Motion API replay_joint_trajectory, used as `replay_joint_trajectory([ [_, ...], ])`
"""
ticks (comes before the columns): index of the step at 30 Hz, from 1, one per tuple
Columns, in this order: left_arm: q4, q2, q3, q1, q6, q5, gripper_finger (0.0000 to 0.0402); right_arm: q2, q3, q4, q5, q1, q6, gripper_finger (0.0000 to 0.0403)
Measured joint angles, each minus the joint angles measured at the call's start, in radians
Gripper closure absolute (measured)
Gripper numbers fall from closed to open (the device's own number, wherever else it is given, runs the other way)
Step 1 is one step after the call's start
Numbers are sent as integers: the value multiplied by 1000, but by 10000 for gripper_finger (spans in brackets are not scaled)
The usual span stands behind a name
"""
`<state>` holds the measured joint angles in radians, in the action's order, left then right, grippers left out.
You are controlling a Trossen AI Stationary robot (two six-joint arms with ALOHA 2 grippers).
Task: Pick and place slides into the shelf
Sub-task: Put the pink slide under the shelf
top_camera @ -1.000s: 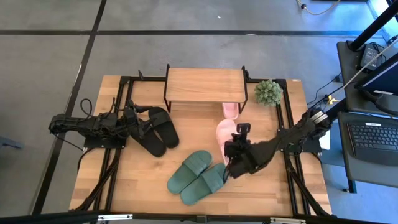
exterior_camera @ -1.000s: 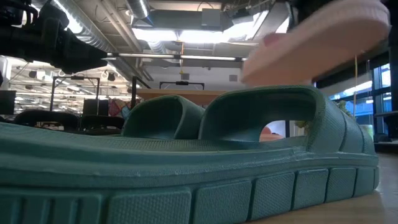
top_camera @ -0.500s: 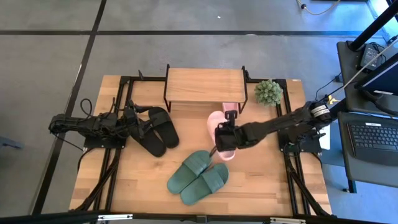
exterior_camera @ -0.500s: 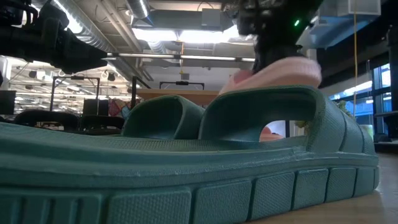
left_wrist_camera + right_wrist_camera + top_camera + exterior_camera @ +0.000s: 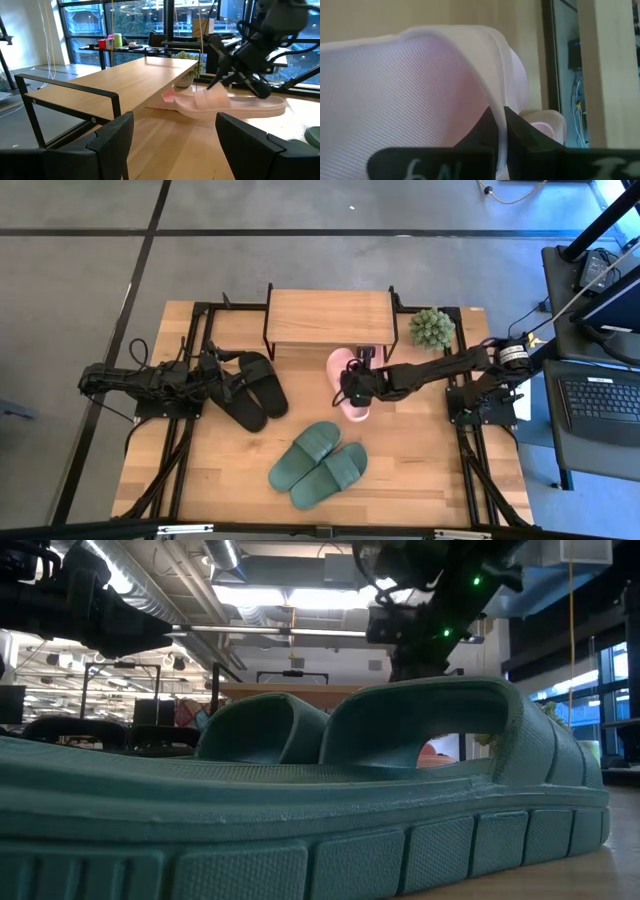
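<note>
My right gripper (image 5: pixel 353 385) is shut on a light pink slide (image 5: pixel 343 390) just in front of the shelf (image 5: pixel 330 317), a low rack with a wooden top and black legs. The second pink slide (image 5: pixel 162 102) lies under the shelf's right part. Two dark green slides (image 5: pixel 320 465) lie side by side on their soles near the table's near edge. Two black slides (image 5: pixel 258 388) lie at the left. My left gripper (image 5: pixel 222 375) hovers open over them, touching nothing. My right gripper pinches the pink slide's strap at its edge (image 5: pixel 496 102); the thin wall runs between the two fingers (image 5: pixel 517 132). The fingers come slanting down from the table's right side. The slide (image 5: pixel 235 105) sits about level, sole down, low over the table; whether it touches the table I cannot tell.
A small green potted plant (image 5: pixel 432 328) stands right of the shelf. In the low view the green slides (image 5: pixel 300 790) fill the foreground and hide most of the table. Bare wood lies between the green slides and the shelf, and along the table's right side.
My right gripper has carried the pink slide from above the green pair toward the table's far-left, up to the shelf's front, and lowered it. The slide has dropped out of sight behind the green slides in the low view. The gripper stayed shut on it.
</note>
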<state>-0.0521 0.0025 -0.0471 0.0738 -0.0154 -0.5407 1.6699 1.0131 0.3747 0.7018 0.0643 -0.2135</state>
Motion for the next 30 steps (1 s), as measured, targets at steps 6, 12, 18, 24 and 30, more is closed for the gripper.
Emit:
replay_joint_trajectory([
  [6, 0, 0, 0, 0, 1, 0, 128, 0, -70, -95, 0, -36, 0, 390],
  [12, 0, 0, 0, 0, 2, 0, 128, 0, -105, -139, 1, -43, 2, 390],
  [18, 0, 0, 0, 0, 2, 0, 128, 0, -105, -168, 1, -43, 5, 373],
  [24, 0, 0, 0, 0, 1, 0, 128, 0, -105, -178, 1, -49, 55, 357],
  [30, 0, 0, 0, 0, 1, 0, 128, 0, -105, -177, 1, -50, 60, 354],
])
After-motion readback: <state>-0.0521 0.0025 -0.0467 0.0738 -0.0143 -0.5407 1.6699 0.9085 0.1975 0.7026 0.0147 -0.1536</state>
